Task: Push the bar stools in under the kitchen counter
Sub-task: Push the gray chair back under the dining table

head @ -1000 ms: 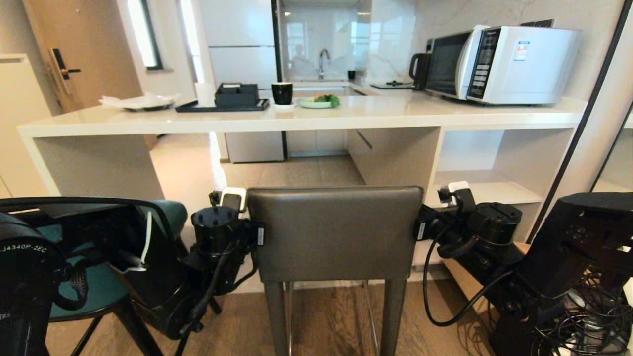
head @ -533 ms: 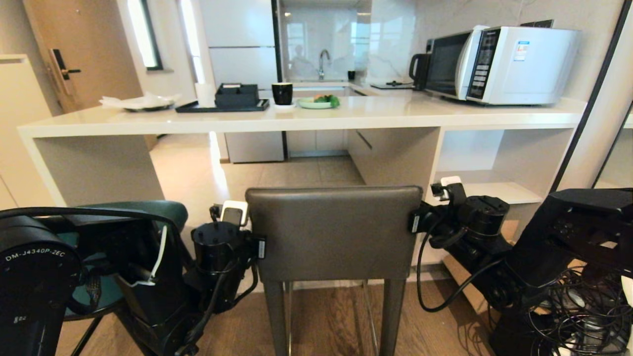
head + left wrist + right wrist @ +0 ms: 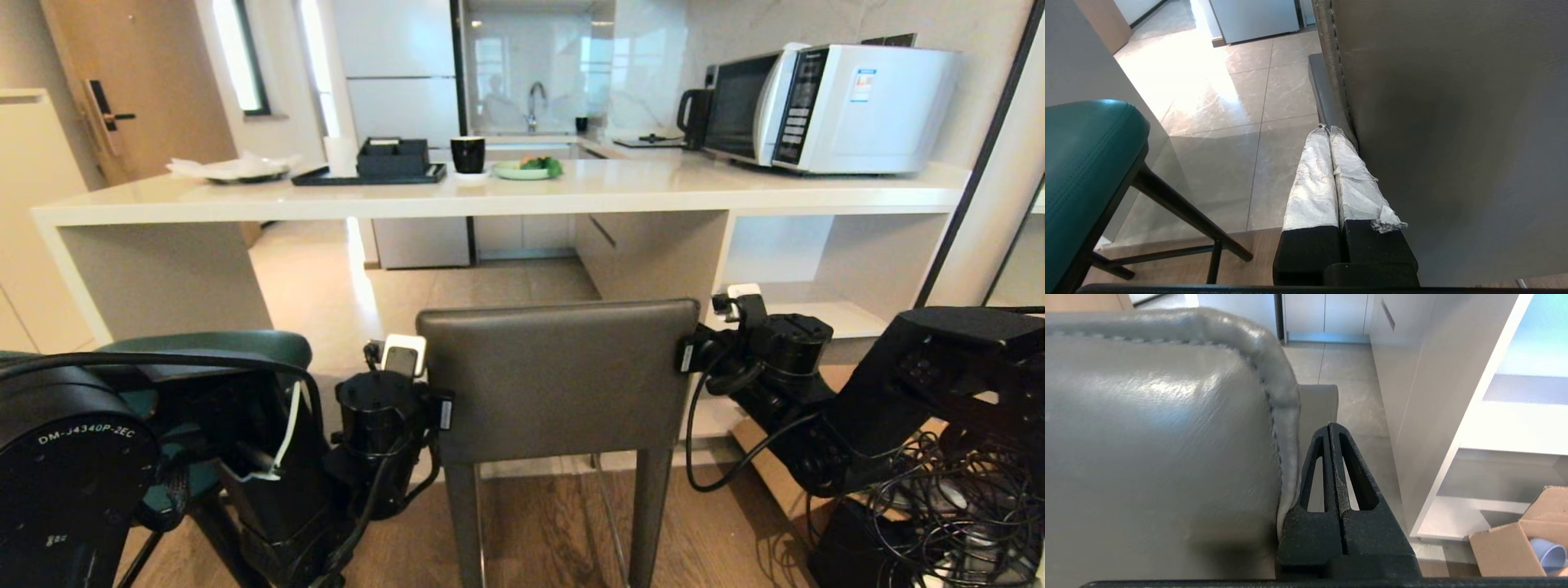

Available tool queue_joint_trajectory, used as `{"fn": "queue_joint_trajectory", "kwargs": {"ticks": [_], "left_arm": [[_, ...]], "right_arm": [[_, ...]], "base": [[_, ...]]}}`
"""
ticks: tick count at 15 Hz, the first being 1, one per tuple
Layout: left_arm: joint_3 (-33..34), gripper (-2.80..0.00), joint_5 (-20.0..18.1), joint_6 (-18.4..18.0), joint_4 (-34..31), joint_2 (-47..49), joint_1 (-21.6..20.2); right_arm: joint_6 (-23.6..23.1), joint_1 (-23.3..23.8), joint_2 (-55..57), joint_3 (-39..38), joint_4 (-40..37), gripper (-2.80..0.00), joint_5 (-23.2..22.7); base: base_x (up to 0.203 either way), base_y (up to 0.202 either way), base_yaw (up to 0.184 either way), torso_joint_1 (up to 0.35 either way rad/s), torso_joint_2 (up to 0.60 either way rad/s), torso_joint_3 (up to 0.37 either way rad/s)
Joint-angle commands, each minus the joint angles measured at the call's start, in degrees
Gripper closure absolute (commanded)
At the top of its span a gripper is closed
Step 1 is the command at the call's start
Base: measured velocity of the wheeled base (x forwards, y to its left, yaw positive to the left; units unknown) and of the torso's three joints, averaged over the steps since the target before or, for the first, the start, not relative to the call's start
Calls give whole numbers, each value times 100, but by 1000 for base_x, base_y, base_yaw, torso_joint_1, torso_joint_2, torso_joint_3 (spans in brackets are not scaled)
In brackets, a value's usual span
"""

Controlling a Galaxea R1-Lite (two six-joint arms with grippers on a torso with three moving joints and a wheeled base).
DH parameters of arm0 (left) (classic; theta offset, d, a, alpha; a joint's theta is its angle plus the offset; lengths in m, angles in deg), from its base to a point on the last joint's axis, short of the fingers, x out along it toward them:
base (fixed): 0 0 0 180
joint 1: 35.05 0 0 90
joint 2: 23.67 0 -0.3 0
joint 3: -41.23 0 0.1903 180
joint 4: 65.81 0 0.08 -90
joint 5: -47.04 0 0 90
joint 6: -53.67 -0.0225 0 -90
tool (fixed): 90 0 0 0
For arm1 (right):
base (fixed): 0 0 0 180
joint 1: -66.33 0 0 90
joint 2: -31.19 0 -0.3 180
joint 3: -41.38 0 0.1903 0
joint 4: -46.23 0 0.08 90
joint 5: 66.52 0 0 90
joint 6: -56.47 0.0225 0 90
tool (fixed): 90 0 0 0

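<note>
Bracing grey stool [image 3: 558, 380] between both arms: left end effector [image 3: 1329, 131], right end effector [image 3: 1330, 426] pressed together, flanking backrest edges, likely steering push toward desk [image 3: 571, 196]; teal stool [image 3: 269, 347] waits aside.

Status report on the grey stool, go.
Left gripper and right gripper shut, flanking grey stool backrest. Stool short of kitchen counter. Teal stool at left, path ahead open.

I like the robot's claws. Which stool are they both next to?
The grey stool: left claw and right claw flank its square back. The teal stool stands aside.
</note>
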Motion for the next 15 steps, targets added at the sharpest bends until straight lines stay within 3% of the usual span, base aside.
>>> {"fn": "queue_joint_trajectory", "kwargs": {"ticks": [1,8,15], "left_arm": [[-137,0,-31,-18,5,97,-65],[-1290,0,-22,-265,-967,36,-453],[-1070,0,-88,-299,-918,39,-505]], "right_arm": [[-10,73,226,-137,203,0,-13],[-8,125,454,-341,508,0,-22],[-17,125,445,-229,478,0,-37]], "base": [[0,0,0,0,0,0],[0,0,0,0,0,0],[0,0,0,0,0,0]]}}
